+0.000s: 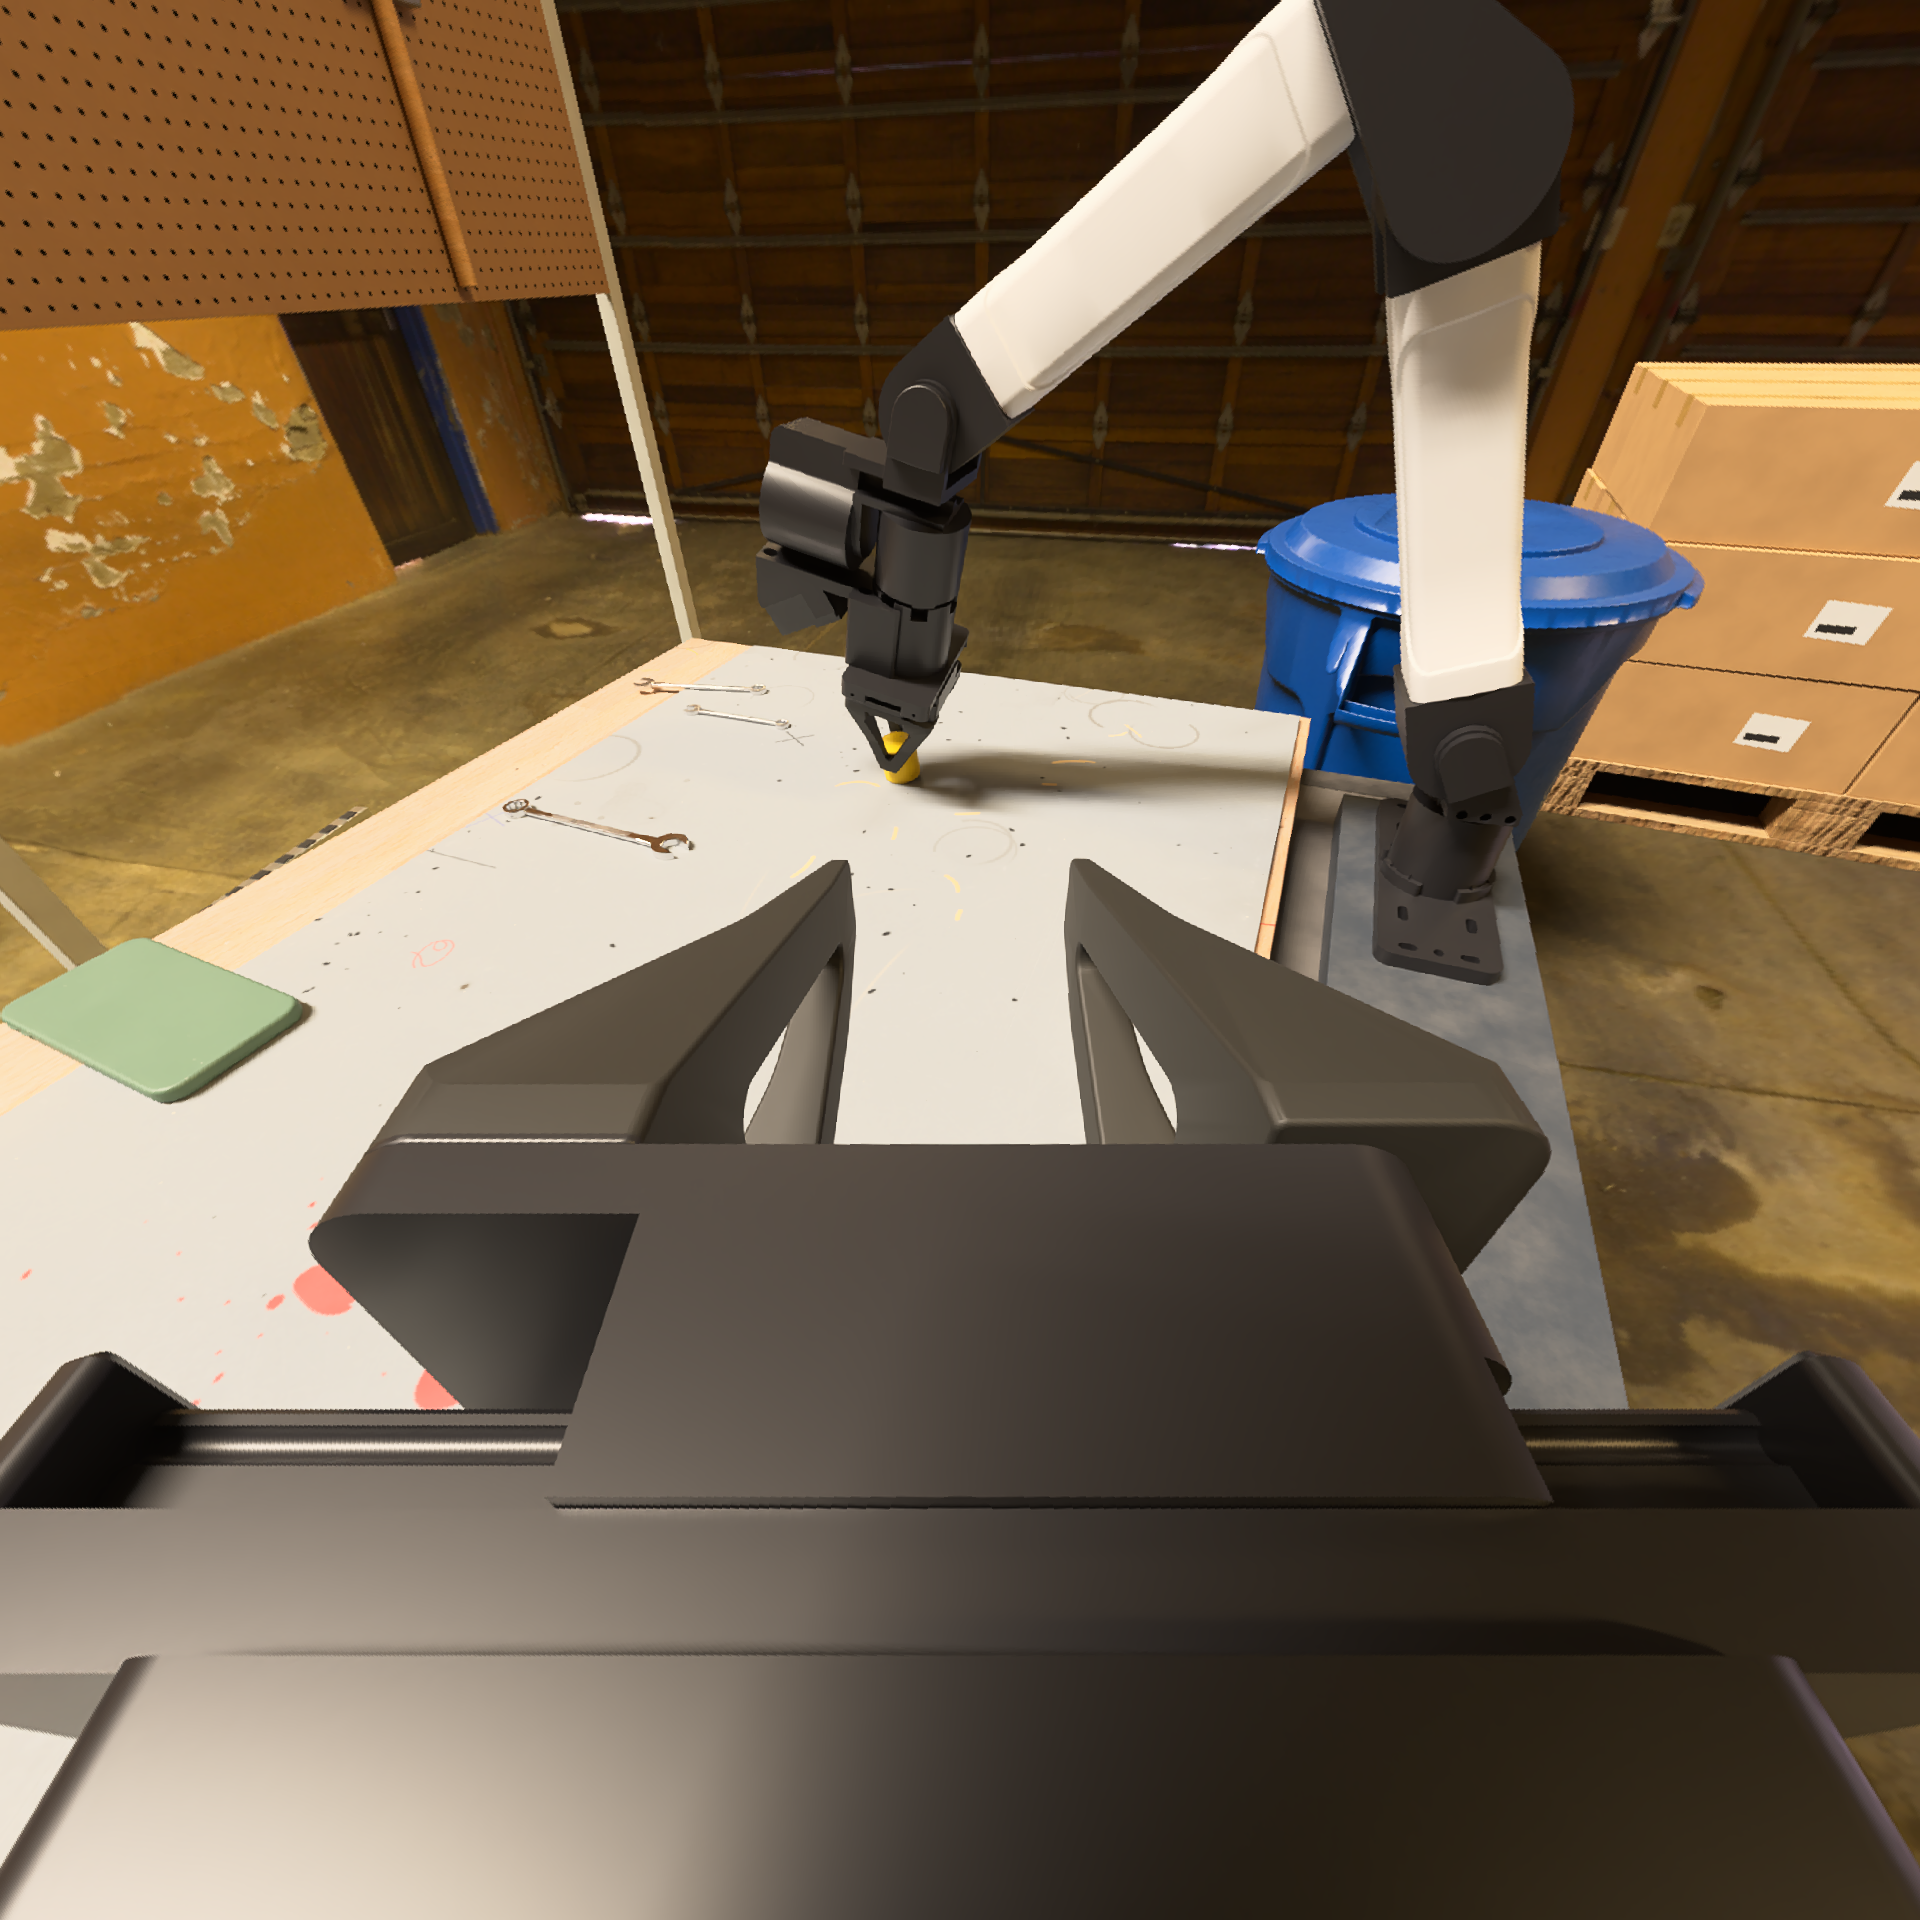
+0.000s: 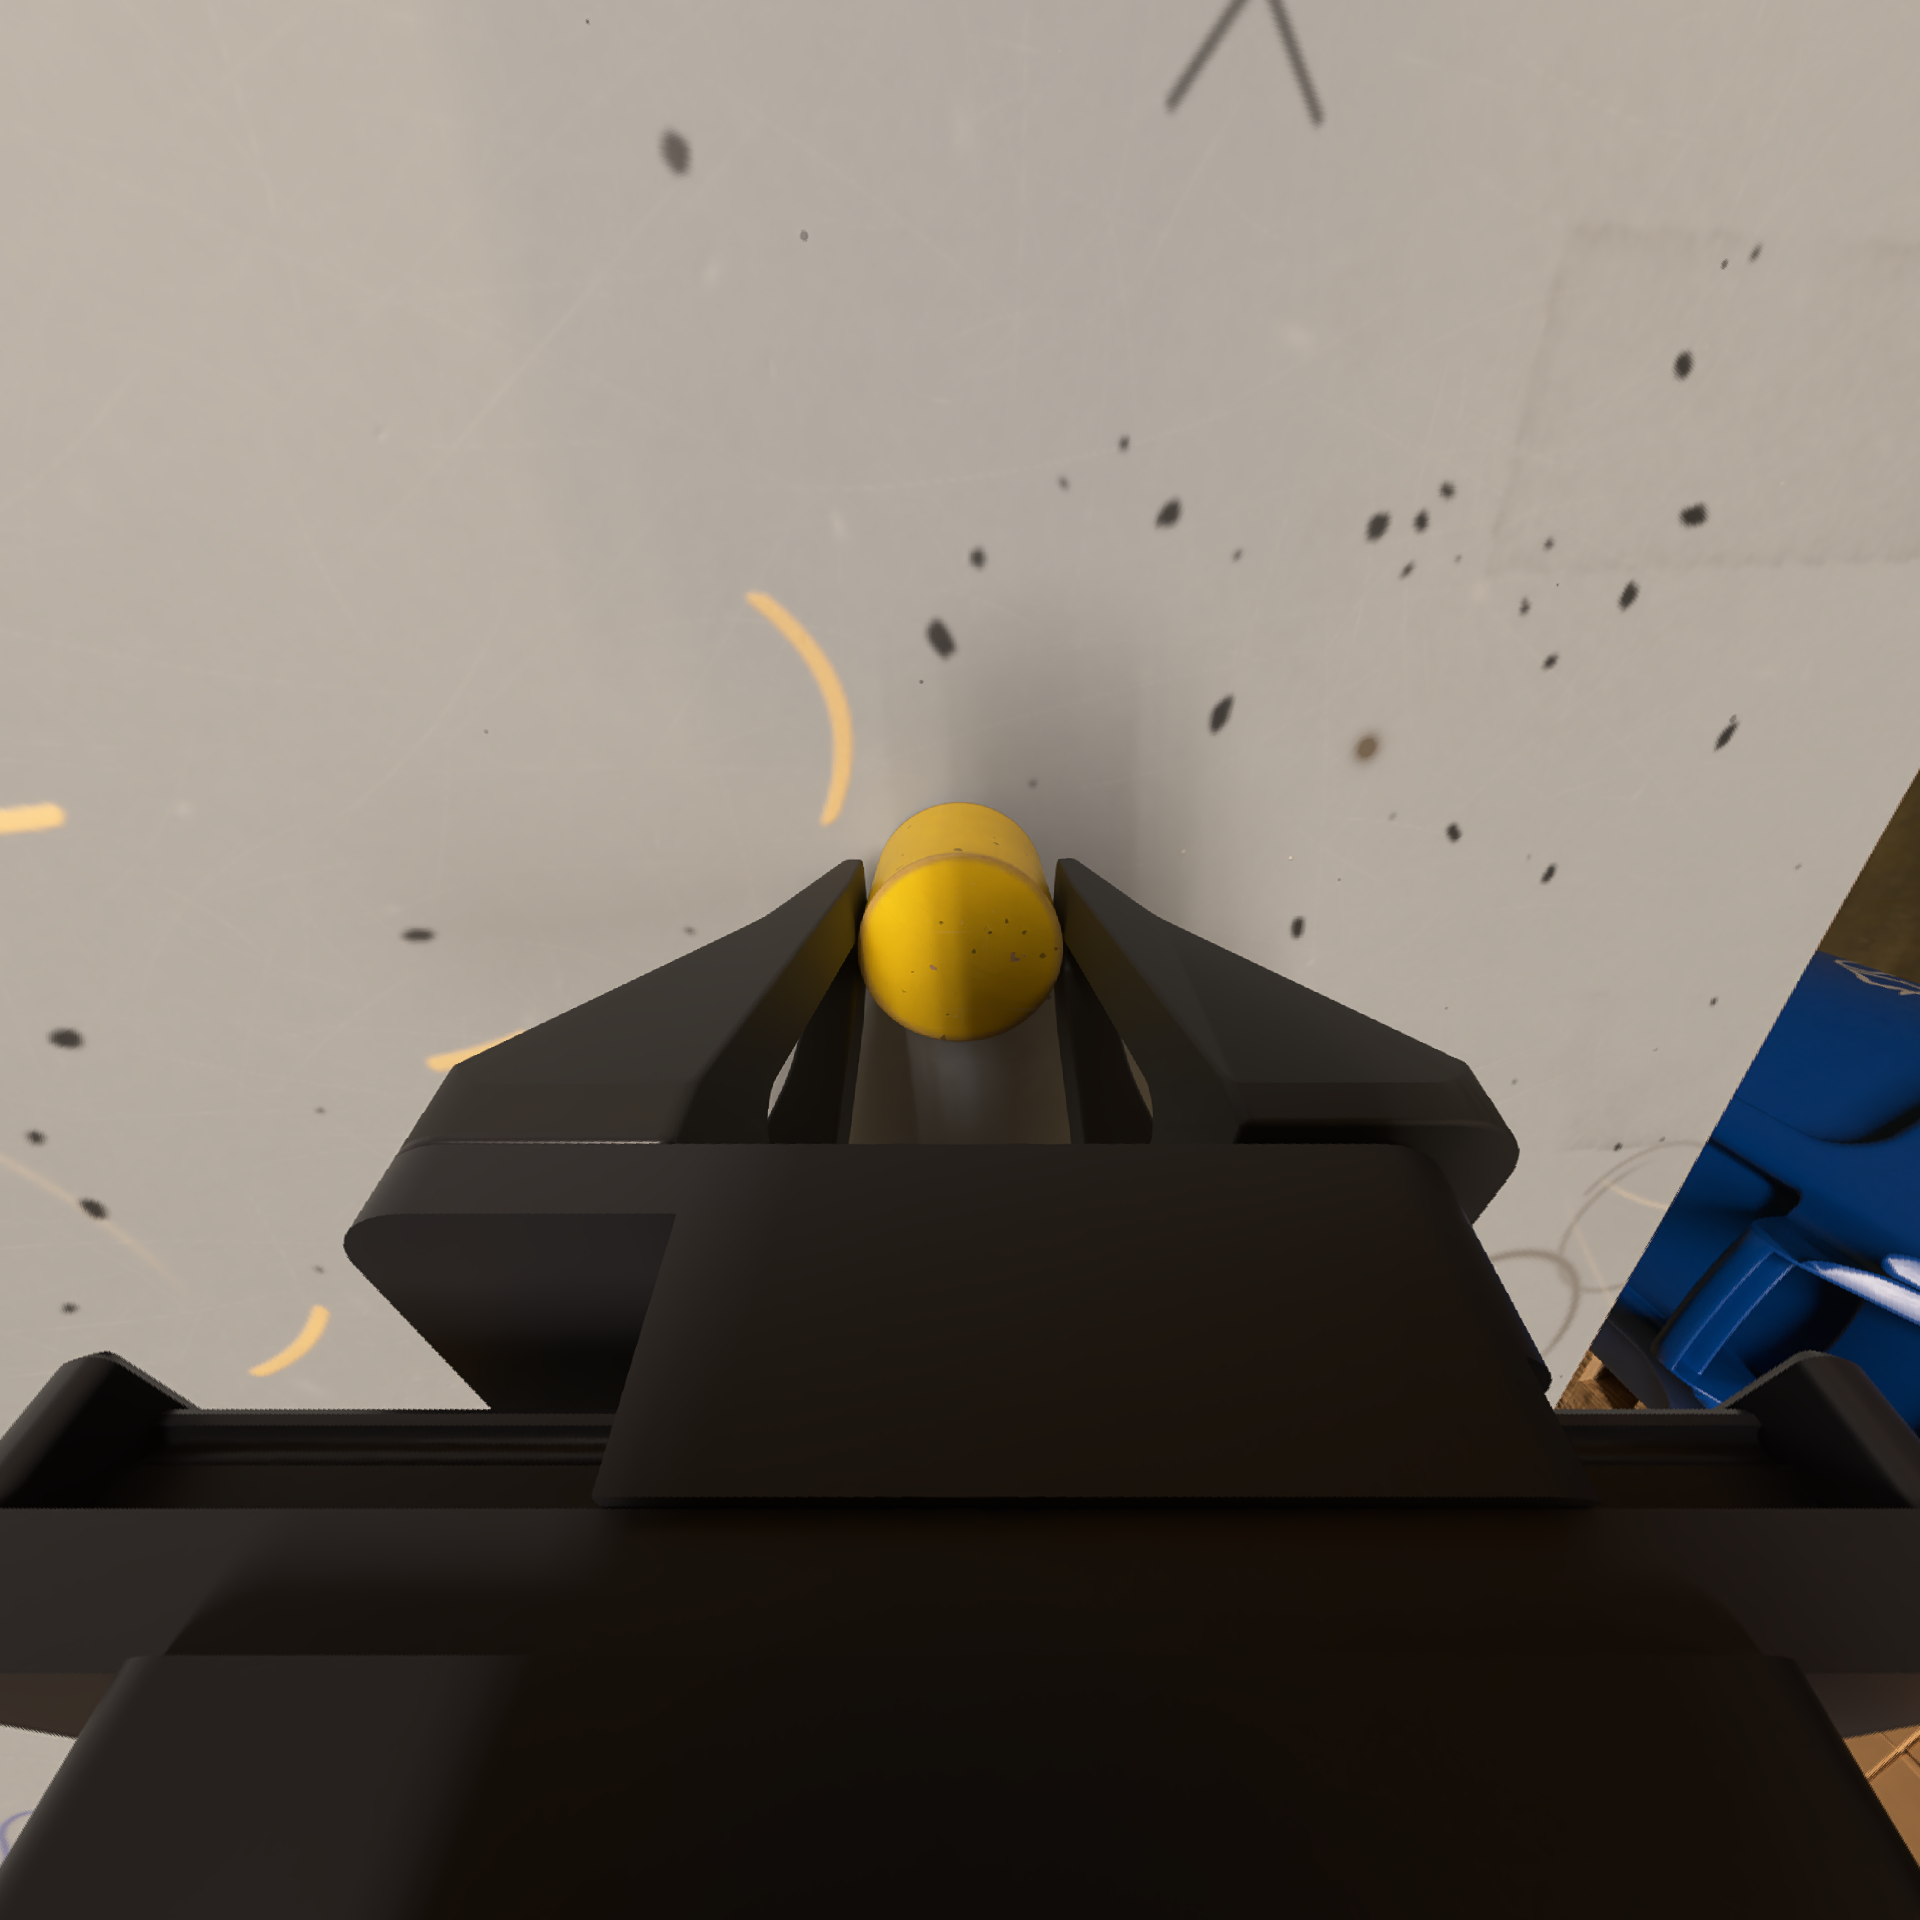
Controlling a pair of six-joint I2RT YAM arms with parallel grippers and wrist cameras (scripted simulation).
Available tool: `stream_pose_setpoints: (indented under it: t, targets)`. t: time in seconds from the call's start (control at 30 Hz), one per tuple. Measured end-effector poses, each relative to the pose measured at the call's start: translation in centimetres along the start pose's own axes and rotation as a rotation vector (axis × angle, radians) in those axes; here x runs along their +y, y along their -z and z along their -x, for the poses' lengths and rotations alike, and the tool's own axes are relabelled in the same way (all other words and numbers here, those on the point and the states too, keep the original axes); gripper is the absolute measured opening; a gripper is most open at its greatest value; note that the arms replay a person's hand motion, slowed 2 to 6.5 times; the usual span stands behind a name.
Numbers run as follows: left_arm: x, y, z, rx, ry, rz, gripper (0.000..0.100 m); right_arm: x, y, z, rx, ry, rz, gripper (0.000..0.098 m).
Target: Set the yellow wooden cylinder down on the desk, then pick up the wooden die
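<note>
The yellow wooden cylinder stands upright between the two fingers of my right gripper, which is shut on it. In the left wrist view the right gripper points straight down at the far middle of the grey desk, and the cylinder has its lower end at or just above the desk surface. My left gripper is open and empty, low over the desk, well short of the cylinder. No wooden die shows in either view.
Three wrenches lie on the far left of the desk: one rusty and two bright ones. A green square pad sits at the left edge. A blue bin and cardboard boxes stand beyond the desk's right edge.
</note>
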State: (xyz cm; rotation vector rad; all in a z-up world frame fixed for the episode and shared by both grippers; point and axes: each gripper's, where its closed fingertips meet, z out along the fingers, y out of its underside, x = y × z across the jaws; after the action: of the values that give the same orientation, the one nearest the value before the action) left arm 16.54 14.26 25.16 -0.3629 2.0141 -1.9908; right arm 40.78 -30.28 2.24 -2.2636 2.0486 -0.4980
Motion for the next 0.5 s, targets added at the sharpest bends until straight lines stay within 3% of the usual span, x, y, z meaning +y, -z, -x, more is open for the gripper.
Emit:
stream_pose_setpoints:
  t: [0.5]
  targets:
    - [-0.02, 0.05, 0.11, -0.005, 0.0, 0.0, 0.034, -0.03, 0.0, 0.01, 0.0, 0.007, -0.007, 0.0301]
